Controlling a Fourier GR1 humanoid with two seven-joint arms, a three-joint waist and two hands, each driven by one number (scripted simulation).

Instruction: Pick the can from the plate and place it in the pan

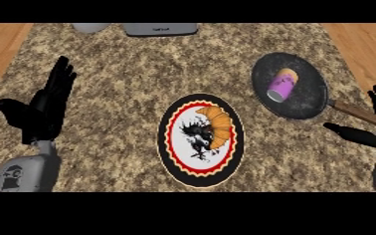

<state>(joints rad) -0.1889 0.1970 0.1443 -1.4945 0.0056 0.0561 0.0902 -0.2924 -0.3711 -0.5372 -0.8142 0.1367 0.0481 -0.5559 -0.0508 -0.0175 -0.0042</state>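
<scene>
The left hand (pixel 46 104) rests open at the left edge, fingers up, holding nothing. A plate (pixel 200 174) sits mid-bench (pixel 132 69). The can (pixel 282 85) lies on its side in the pan (pixel 308 102). At the right edge, the right hand (pixel 354 134) is open, fingers straight and empty

Black left hand (pixel 46 104) — long tapering fingers and a thick thumb, matte and dark all over. Below it a grey forearm (pixel 28 172), smooth and rounded, marked with a small dark emblem near the cuff. Black right hand (pixel 358 133) — only slim glossy fingers visible at the edge.
</scene>
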